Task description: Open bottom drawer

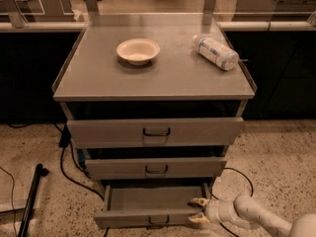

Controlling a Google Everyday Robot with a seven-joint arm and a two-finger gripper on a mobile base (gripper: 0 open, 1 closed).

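Count with me: three grey metal drawers stacked under the grey metal worktop (168,80). That's the widest top front (108,131), the mid-sized front (118,168) and the narrow bottom drawer (133,217). Each has one dark pull handle (156,132), so three handles. Up top there's one cream round bowl (138,50) and one clear plastic bottle (215,53). And one white gripper (199,210), low right at the bottom drawer's front corner, its two jaws spread apart.
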